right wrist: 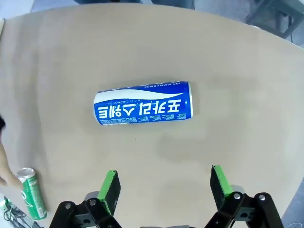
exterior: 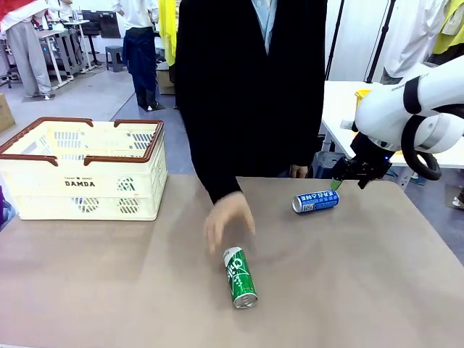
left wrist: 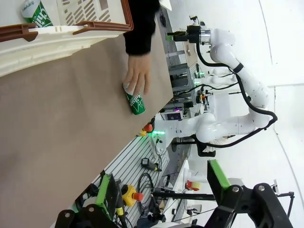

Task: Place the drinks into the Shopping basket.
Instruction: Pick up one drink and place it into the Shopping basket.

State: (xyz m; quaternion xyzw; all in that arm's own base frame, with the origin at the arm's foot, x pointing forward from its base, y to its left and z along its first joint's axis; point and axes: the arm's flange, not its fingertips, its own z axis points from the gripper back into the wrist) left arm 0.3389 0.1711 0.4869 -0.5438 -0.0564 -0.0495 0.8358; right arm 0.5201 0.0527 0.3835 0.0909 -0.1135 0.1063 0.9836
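The green can (exterior: 239, 277) lies on its side mid-table, and the person's hand (exterior: 228, 221) hovers blurred just above its top end. The left wrist view has the same green can (left wrist: 135, 101) under the hand (left wrist: 137, 78). To the right, the blue can (exterior: 316, 201) lies on its side. My right gripper (exterior: 353, 178) hangs open just behind and above it. From the right wrist the blue can (right wrist: 143, 109) lies crosswise ahead of the open gripper (right wrist: 166, 187), with the green can (right wrist: 33, 192) far left. The Shopping basket (exterior: 80, 170) stands at the table's left. My left gripper (left wrist: 161, 190) is open, away from the cans.
The person in a black coat (exterior: 246, 87) stands at the far edge, between basket and blue can. A green-and-white printed thing (left wrist: 35, 13) shows past the basket rim (left wrist: 76, 26). A white table (exterior: 341, 101) stands behind the right arm.
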